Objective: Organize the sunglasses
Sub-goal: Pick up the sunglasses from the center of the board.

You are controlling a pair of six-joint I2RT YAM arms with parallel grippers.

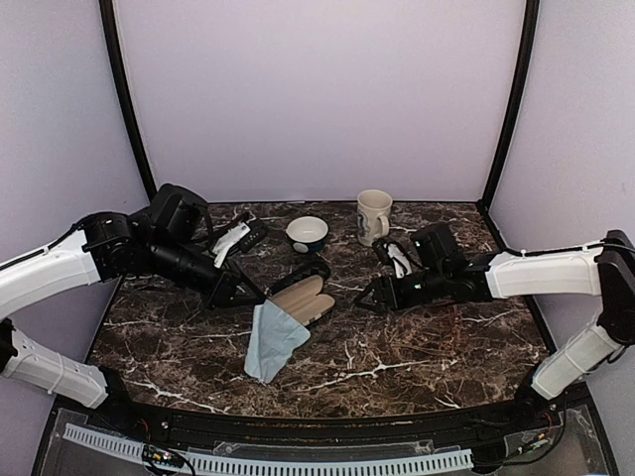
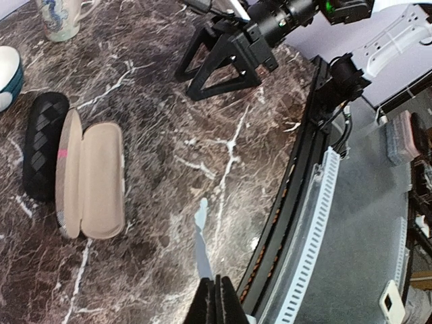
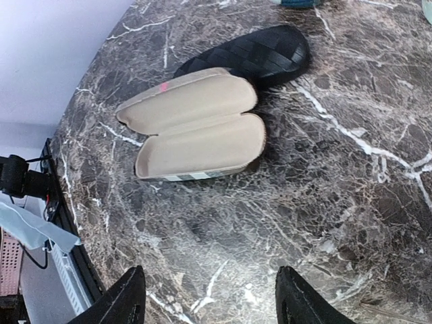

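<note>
Beige and bare, the lining of the open case [image 3: 196,125] holds no sunglasses. They show in none of the three views, so I cannot say where they are; an arm may be hiding them. The case lies spread flat near the middle of the table [image 1: 417,347], both halves facing up, which looks like a place made ready to receive them. The black checkered case [image 3: 263,50] lies closed against its far side, touching it. A bowl [image 1: 307,233] and a mug [image 1: 373,215] stand apart from the cases, close to the far edge.

On the near side of the open case hangs a pale blue cloth [image 1: 273,337]. The left fingers [image 2: 214,300] are pressed flat together on its top corner, so the cloth droops from them edge-on to the left wrist camera. Whether its lower end rests on the table I cannot tell. My guess is that it is being held clear of the case so the lining stays free.

The left arm reaches in from the left edge, its forearm sloping down toward the middle and its wrist just beside the cases. The right arm stretches in from the right edge with a nearly level forearm. The right fingers [image 3: 297,297] stand wide apart with nothing between them, low over bare marble, aimed at the open case and a little short of it.
</note>
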